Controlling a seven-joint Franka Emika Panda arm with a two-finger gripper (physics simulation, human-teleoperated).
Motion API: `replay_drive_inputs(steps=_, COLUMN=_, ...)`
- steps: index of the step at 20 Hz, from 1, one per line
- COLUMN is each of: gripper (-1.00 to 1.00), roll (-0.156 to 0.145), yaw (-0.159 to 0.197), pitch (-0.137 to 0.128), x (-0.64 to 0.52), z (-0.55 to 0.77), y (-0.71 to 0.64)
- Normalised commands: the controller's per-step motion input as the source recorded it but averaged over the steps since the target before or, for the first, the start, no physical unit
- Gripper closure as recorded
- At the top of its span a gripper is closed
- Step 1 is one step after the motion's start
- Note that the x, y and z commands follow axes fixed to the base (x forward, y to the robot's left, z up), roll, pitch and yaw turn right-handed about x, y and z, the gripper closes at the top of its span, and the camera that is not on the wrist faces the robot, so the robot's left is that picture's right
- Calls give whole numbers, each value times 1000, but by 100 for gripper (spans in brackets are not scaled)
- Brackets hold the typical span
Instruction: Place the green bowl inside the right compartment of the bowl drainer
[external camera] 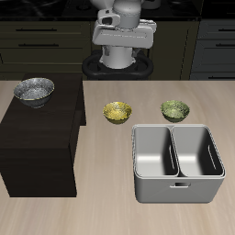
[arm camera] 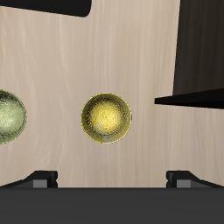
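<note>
gripper [arm camera: 107, 178]: fingers spread, empty, centred over yellow bowl [arm camera: 107, 117] | green bowl [arm camera: 9, 117]: on table beside yellow bowl, off to one side of fingers, just behind drainer [external camera: 177, 162]

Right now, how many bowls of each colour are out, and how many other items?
Green bowl: 1
Yellow-gold bowl: 1
Silver-grey bowl: 1, on the cabinet
Bowl drainer: 1
Dark cabinet: 1
Total: 5
</note>
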Motion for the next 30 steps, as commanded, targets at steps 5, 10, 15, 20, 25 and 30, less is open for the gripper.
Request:
replay_drive_inputs(steps=5, gripper=-100, roll=16, yaw=7, pitch=1, x=40, z=-22, y=369)
replay_drive_inputs(steps=10, gripper=-100, roll=2, yaw=-8, pitch=5, x=39, z=-23, y=484)
replay_drive_inputs(steps=15, gripper=-100, roll=1, yaw=23, pitch=5, x=38, z=-67, y=384)
replay_drive_inputs(steps=20, gripper=-100, roll=6, yaw=17, pitch=-9, x=27, z=3, y=394)
replay_drive_inputs(steps=25, gripper=-100, roll=39, yaw=-7, pitch=-8, x=21, z=7, y=326)
replay_drive_inputs(steps=30, gripper=-100, roll=17, yaw=-22, pitch=-19, x=108, z=-7, y=53)
